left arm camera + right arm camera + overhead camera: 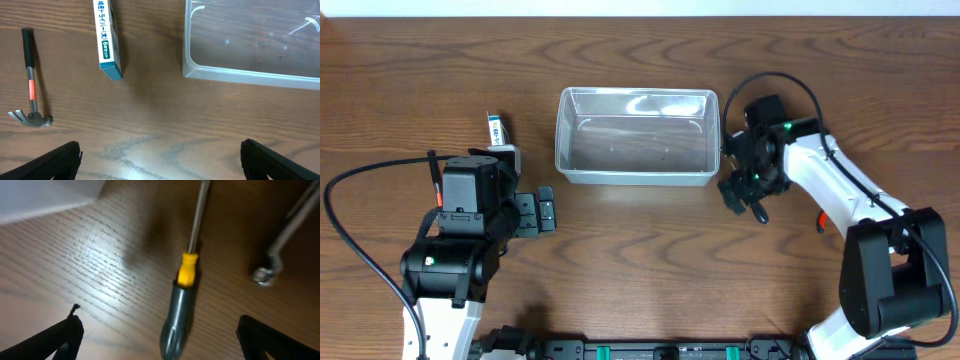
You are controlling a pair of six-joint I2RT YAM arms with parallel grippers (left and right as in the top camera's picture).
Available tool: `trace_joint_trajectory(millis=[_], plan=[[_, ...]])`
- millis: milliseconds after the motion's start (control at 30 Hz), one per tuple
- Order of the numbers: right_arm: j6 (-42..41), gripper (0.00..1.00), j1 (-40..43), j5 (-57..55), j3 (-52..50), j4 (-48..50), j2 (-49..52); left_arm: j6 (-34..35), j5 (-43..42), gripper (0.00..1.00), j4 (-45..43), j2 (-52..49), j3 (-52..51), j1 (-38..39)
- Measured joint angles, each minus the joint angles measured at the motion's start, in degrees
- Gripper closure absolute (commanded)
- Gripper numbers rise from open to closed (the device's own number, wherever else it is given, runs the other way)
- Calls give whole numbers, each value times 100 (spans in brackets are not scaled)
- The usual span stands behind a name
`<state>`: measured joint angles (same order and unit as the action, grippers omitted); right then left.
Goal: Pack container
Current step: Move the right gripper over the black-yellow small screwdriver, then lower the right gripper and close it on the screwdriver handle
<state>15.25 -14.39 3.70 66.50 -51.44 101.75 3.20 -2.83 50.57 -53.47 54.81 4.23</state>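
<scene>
Presently on record: nothing gripped

Clear translucent plastic rectangular container [635, 178] stands upright on the brown wooden table [640, 270], upper centre of the overhead frame. Left gripper [546, 212] sits lower left of it, jaws spread wide and holding nothing. Its wrist view shows a small black-handled hammer [31, 85] at left and a blue-and-white cardboard box [107, 42] at top. Right gripper [742, 192] is just beside the container's right end, jaws wide. A grey-handled screwdriver with yellow collar [179, 315] lies between its fingers, apart from both. A silver metal tool [272, 265] lies at upper right.
</scene>
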Motion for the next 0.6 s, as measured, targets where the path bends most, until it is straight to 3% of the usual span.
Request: trace_joint_trajectory(millis=[333,600], plan=[[4,2,2,37,-660,964,0,0,0,2,0,2,0,0],[-48,4,2,-354,-793,1196,-20,0,0,2,0,2,0,0]])
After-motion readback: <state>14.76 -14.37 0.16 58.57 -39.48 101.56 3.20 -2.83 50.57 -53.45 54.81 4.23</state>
